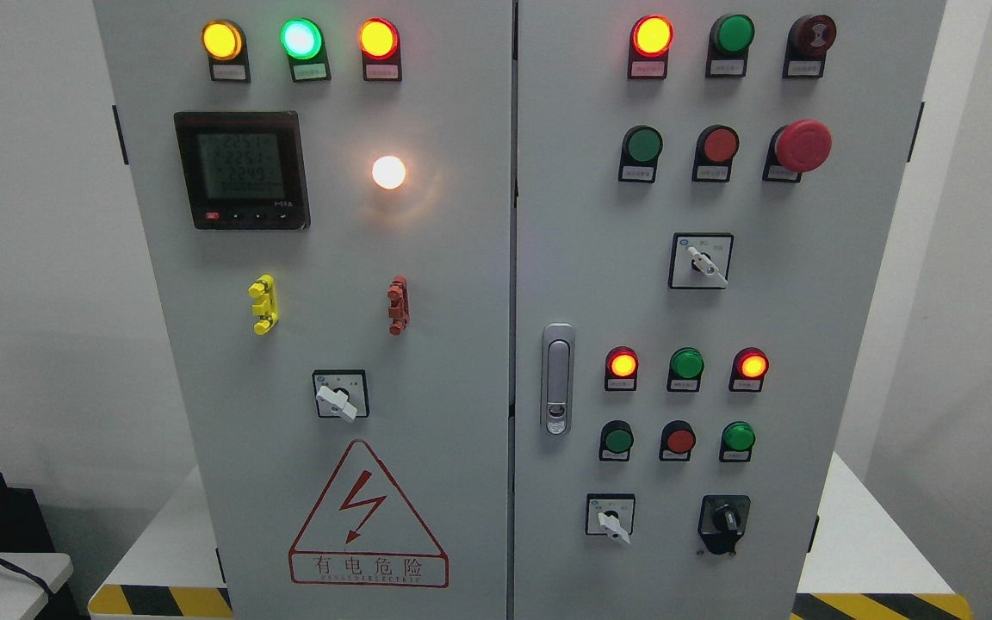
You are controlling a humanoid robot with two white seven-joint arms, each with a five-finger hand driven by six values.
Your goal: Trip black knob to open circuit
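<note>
**Black knob untouched, hands out of frame**

Grey cabinet (461, 258), two doors, fills my view. Neither of my hands shows, so I can't tell how their fingers stand. Right door (806, 301) is crowded: lit lamps, push buttons, red mushroom stop (802, 145). Risk, as I judge it: reaching blind, I brush the white-handled selector (610, 519) near my target, or a button above. Black knob (725, 519) sits at the right door's lower right, small, dark on a black plate, pointer hard to read.
</note>
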